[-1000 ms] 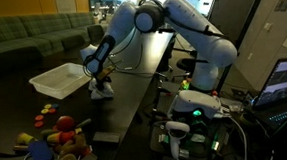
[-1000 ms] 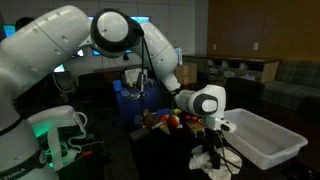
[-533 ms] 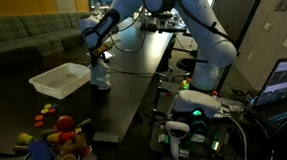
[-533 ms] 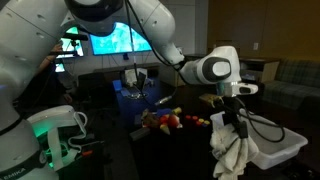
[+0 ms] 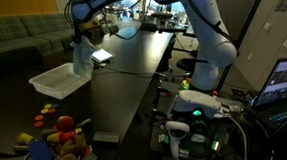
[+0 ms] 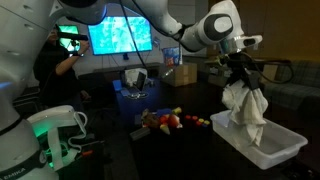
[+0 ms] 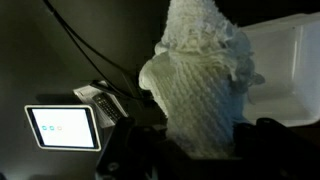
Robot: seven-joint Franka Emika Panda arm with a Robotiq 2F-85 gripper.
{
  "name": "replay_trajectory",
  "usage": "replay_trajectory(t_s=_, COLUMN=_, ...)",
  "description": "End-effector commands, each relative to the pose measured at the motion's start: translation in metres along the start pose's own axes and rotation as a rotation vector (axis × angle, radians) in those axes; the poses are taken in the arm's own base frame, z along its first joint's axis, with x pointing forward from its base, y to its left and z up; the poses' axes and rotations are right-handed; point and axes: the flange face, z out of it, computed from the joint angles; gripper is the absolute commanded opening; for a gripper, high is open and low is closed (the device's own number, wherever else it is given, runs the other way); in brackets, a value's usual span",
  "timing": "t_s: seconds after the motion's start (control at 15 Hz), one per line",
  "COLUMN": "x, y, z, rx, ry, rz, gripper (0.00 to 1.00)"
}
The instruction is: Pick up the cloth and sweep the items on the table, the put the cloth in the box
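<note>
The off-white cloth hangs from my gripper, which is shut on its top. In both exterior views it dangles above the white box, its lower end just over the box's inside. The cloth droops below the gripper. In the wrist view the cloth fills the middle between dark fingers, with the box behind it. The colourful items lie bunched at one end of the black table; they also show as the items on the far side.
A tablet with a bright screen lies on the table near the box, cables running past it. An equipment bench with a green light stands beside the table. A person stands in the background.
The arm rose from the table with the cloth and carried it sideways until it hangs over the box. The items have stayed in their pile.
</note>
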Motion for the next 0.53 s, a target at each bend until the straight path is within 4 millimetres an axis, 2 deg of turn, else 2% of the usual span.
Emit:
replay_trajectory(t_s=0.0, x=0.031, y=-0.042, z=-0.029, rx=0.028, ry=0.051, rz=0.025, gripper=0.0)
replay_trajectory(t_s=0.13, x=0.037, y=-0.065, z=-0.032, rx=0.031, ry=0.08, rz=0.053, gripper=0.0)
replay_trajectory(t_s=0.27, x=0.04, y=-0.084, z=-0.022, rx=0.023, ry=0.097, rz=0.079, gripper=0.0)
replay_trajectory(t_s=0.47, x=0.041, y=-0.098, z=0.006, rx=-0.012, ry=0.098, rz=0.151, gripper=0.0)
